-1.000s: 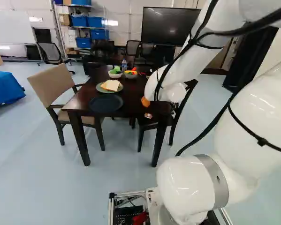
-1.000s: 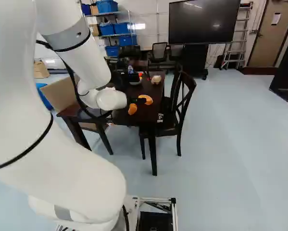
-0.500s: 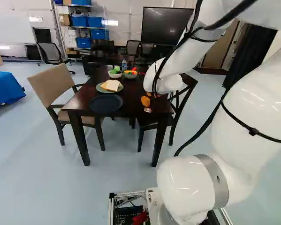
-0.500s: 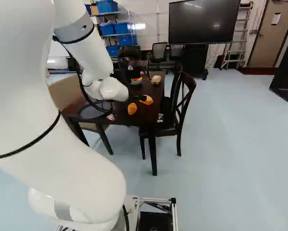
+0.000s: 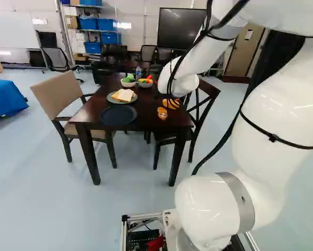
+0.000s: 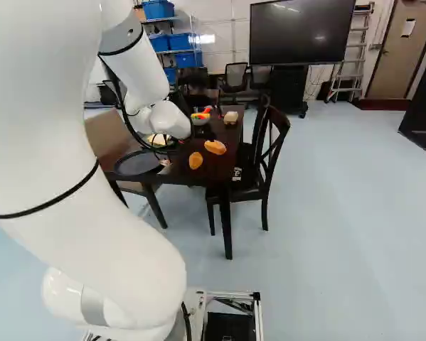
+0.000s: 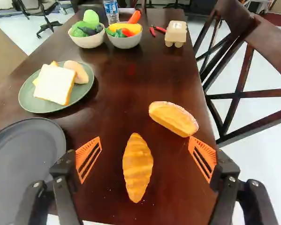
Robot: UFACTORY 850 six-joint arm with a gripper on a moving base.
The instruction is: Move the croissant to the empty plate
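Bright room light, glossy highlights on the arm, shadow beside the green plate.

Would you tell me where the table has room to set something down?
The widest bare patch of the table lies between the green plate and the bread, reaching toward the bowls. The dark plate is bare, though seemingly meant for the croissant. The bowls' end is crowded.
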